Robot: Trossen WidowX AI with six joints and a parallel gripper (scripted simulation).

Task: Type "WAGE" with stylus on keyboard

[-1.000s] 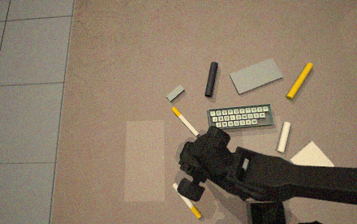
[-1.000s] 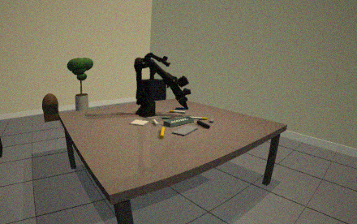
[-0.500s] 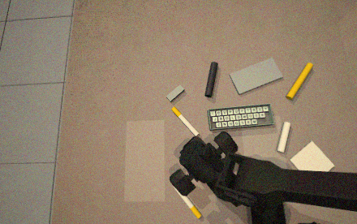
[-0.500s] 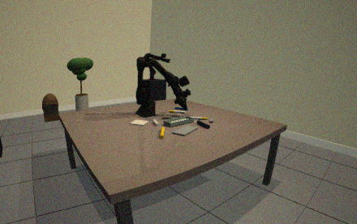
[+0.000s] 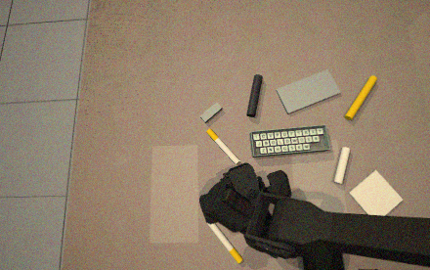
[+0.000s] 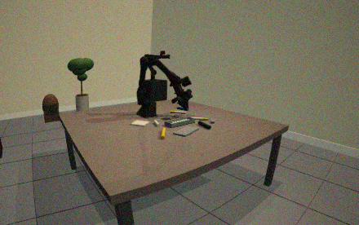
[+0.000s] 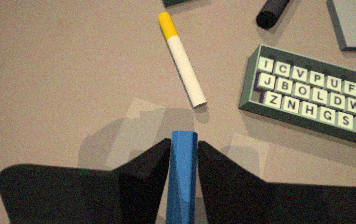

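Note:
My gripper (image 7: 184, 145) is shut on the blue stylus (image 7: 182, 185) (image 6: 182, 108), whose end shows between the fingertips in the wrist view. In the top view the arm hides the stylus and the fingertips. The green-framed keyboard (image 5: 290, 141) (image 6: 179, 122) (image 7: 304, 91) with cream letter keys lies apart from the gripper, to its upper right in the wrist view. Its left part shows there, with G readable in the bottom row and W cut off at the edge. The stylus does not touch the keyboard.
A white marker with a yellow end (image 5: 225, 147) (image 7: 185, 65) lies left of the keyboard; another (image 5: 226, 243) lies below the gripper. Around are a black cylinder (image 5: 254, 95), grey slab (image 5: 308, 91), yellow cylinder (image 5: 361, 98), white cylinder (image 5: 342, 165), cream square (image 5: 376, 193) and small grey block (image 5: 211, 112).

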